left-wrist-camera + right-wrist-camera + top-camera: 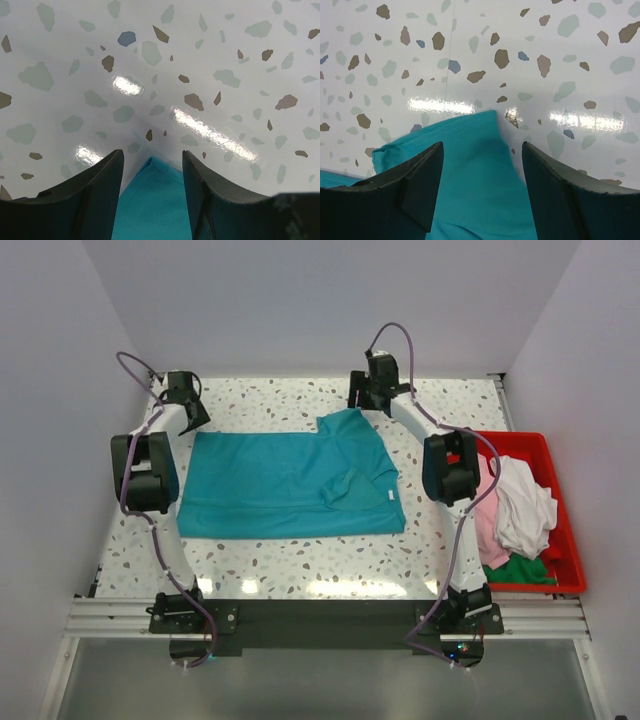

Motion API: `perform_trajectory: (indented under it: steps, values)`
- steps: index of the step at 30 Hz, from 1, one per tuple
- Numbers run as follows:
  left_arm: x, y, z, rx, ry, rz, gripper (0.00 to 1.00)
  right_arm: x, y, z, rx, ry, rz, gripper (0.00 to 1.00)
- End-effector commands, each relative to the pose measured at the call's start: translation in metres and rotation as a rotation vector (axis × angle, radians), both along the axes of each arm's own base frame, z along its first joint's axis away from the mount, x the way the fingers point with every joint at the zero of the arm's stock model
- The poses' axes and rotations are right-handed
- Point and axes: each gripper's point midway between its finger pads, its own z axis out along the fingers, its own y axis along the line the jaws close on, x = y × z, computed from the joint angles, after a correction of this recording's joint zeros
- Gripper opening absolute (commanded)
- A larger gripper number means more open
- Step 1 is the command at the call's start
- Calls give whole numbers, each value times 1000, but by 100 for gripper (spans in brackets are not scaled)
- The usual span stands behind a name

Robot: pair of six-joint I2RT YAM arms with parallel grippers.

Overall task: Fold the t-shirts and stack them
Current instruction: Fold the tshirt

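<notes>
Here, a soft teal cloth t-shirt (pixel 270 485) lying flat, near side already folded in, on the speckled white tabletop (pixel 300 570), close to the far edge, long side running left to right. Left black pincer (pixel 152 160) open at the shirt's far left corner, cloth tip just between the fingers. Right black pincer (pixel 482 150) open as well, over the far right corner flap. Each arm nearest its own corner. Small white neck label (pixel 388 496) near the shirt's right side; no words to read. Probably next: pinch both far corners, pull toward the near edge.
</notes>
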Motion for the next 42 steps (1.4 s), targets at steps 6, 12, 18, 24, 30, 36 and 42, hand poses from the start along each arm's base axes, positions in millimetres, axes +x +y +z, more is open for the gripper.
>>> perform_trajectory:
  steps: [6, 12, 18, 24, 30, 36, 42]
  values:
    - [7, -10, -10, -9, -10, -58, 53, 15, 13, -9, 24, -25, 49, 67]
    - [4, -10, -17, -13, 11, -61, 47, 15, 20, -23, 51, 3, 59, 67]
    - [3, -11, -20, -16, 20, -63, 40, 11, 22, -25, 74, 17, 54, 57]
    - [3, -11, -16, -10, 17, -62, 31, 9, 23, -19, 88, 14, 53, 44]
    - [8, -10, -11, -10, 2, -60, 20, 9, 24, -9, 99, 2, 58, 17]
    - [15, -10, -2, -9, -39, -60, 8, 13, 24, 7, 103, -24, 54, 2]
    - [27, -10, 13, -16, -110, -57, 0, 23, 18, 32, 74, -95, 42, 0]
